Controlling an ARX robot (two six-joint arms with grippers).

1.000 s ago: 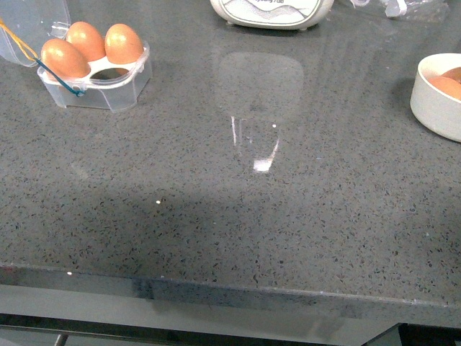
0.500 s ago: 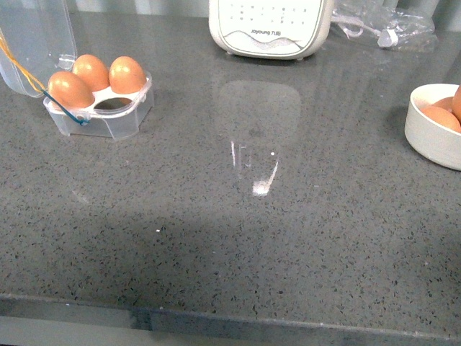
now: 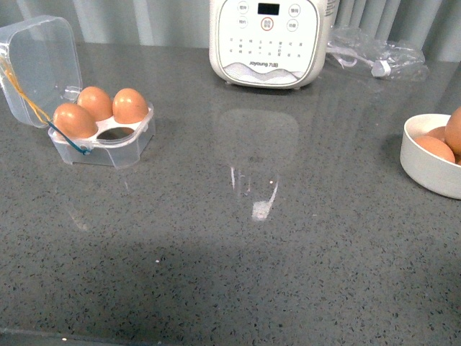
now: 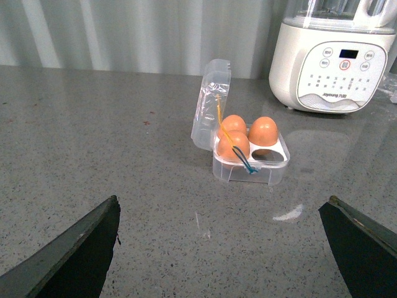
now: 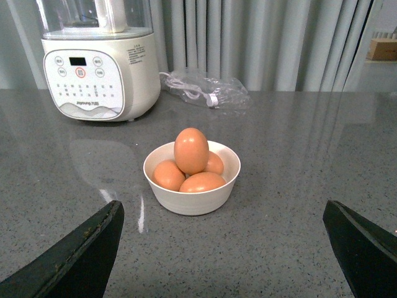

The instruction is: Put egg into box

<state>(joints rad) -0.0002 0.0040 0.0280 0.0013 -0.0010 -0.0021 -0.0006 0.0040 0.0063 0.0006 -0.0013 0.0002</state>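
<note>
The clear box [image 3: 101, 146] stands at the counter's far left with its lid [image 3: 36, 68] hinged open. It holds three orange-brown eggs [image 3: 75, 120], and its front right slot [image 3: 117, 132] is empty. The left wrist view shows the same box [image 4: 251, 166] ahead of my open left gripper [image 4: 222, 198], well apart from it. A white bowl [image 5: 192, 200] holds several eggs, one egg [image 5: 191, 150] standing on top of the others. My open right gripper [image 5: 223, 202] hangs well back from that bowl with nothing between its fingers. Neither arm shows in the front view.
A white blender base [image 3: 265, 42] stands at the back centre, with a clear plastic bag and cable [image 3: 374, 54] to its right. The bowl [image 3: 429, 170] sits at the right edge of the front view. Curtains run behind the grey speckled counter [image 3: 238, 259].
The front view has tilted upward: box, bowl and blender sit lower in the picture and the counter's front edge has dropped out of view. Nothing on the counter has shifted.
</note>
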